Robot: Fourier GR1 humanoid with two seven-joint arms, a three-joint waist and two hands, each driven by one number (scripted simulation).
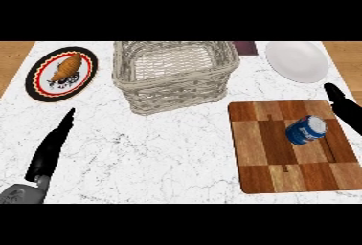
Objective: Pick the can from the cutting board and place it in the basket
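Left hand [48, 153] open; blue can [306, 129] label unreadable.

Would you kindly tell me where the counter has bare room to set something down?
The widest bare patch of white marble counter lies between the left hand and the wooden cutting board, below the wicker basket. The far edge, with both plates, is crowded.

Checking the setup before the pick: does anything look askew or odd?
Nothing stands out: the blue and white can is upright on the wooden cutting board. The wicker basket sits upright. Nothing looks spilled or damaged.
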